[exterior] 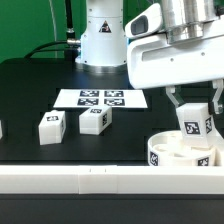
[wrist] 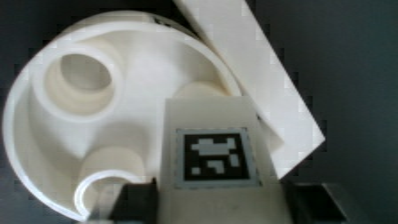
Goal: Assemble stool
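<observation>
The leg (exterior: pixel 195 126), likely light and stiff, was pinched at its sides by the gripper (exterior: pixel 194 118) above the seat (exterior: pixel 168 153)

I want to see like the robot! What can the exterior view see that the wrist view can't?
Only the exterior view shows two loose legs lying on the table, the marker board beyond them and the arm's white base. Only the wrist view gives a close look down at the round hole in the seat. Both show the gripper shut on a tagged leg over the round seat, with the long white rail beside it.
</observation>
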